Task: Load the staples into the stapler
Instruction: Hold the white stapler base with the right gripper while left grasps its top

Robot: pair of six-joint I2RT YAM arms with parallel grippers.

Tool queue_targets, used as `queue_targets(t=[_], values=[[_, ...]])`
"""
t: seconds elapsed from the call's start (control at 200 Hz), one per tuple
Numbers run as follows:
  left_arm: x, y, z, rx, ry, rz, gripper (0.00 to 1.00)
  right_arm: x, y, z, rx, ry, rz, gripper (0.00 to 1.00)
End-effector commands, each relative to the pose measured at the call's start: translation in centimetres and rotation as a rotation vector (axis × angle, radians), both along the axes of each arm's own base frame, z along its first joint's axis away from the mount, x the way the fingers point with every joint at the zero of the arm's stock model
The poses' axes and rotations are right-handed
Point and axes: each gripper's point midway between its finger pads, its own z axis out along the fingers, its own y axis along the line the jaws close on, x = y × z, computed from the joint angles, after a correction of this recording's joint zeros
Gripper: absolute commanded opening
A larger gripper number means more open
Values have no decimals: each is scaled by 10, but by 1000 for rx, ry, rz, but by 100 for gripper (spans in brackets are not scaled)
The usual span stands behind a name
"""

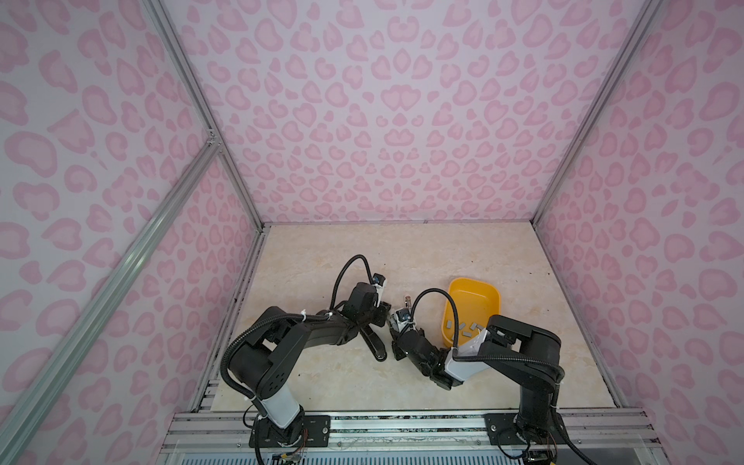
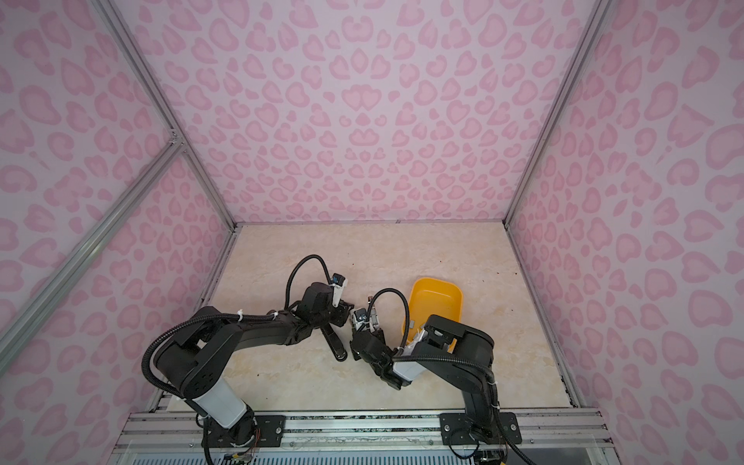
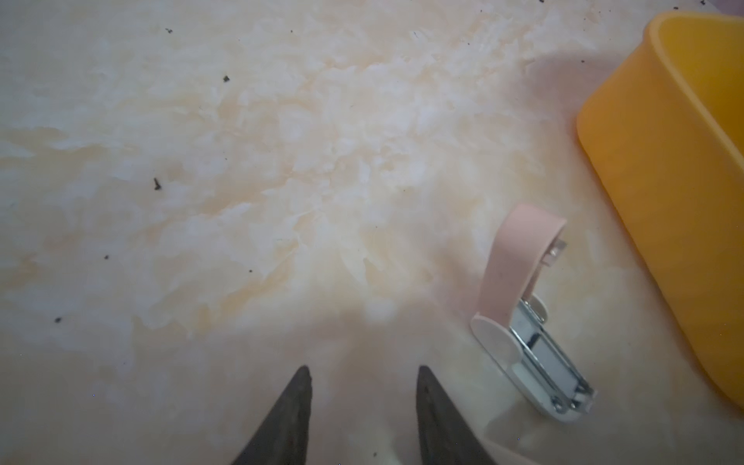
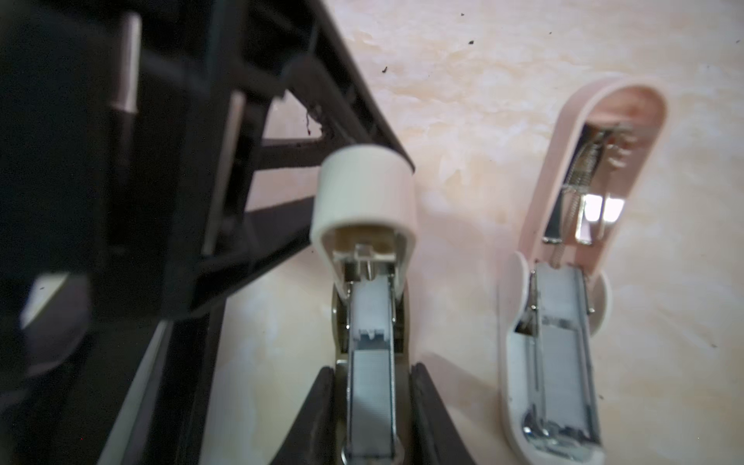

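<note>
My right gripper (image 4: 373, 368) is shut on the base of a small stapler (image 4: 368, 209) with a cream lid swung open. A grey strip of staples (image 4: 372, 386) lies in its channel. Beside it a pink stapler (image 4: 563, 306) lies open on the table, metal channel up, and it also shows in the left wrist view (image 3: 519, 282). My left gripper (image 3: 363, 374) is open above bare table with nothing between its fingers. In a top view it (image 1: 382, 312) hangs just left of my right gripper (image 1: 396, 324). Several loose staples (image 1: 463, 325) lie in the yellow bin (image 1: 483, 290).
A long black object (image 1: 374, 342), seemingly a larger stapler, lies on the marble-patterned table under the left wrist. The yellow bin (image 2: 439, 288) stands right of both grippers. Pink patterned walls enclose the table on three sides. An aluminium rail (image 1: 402, 422) runs along the front edge.
</note>
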Motion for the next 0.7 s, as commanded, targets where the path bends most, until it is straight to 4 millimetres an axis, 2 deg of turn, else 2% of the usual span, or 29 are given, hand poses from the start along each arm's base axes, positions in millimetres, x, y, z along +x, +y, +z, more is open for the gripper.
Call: queue_targets(t=[0.0, 0.255, 0.485, 0.695], values=[[-5, -8, 13, -32, -66, -59, 44, -13, -17, -29, -82, 89, 1, 21], [-27, -21, 12, -70, -90, -161, 44, -11, -21, -28, -70, 73, -6, 26], [-29, -24, 16, -71, -118, -176, 45, -11, -21, -24, -71, 67, -6, 27], [-32, -23, 11, -66, -107, -178, 45, -12, -24, -16, -61, 59, -9, 45]])
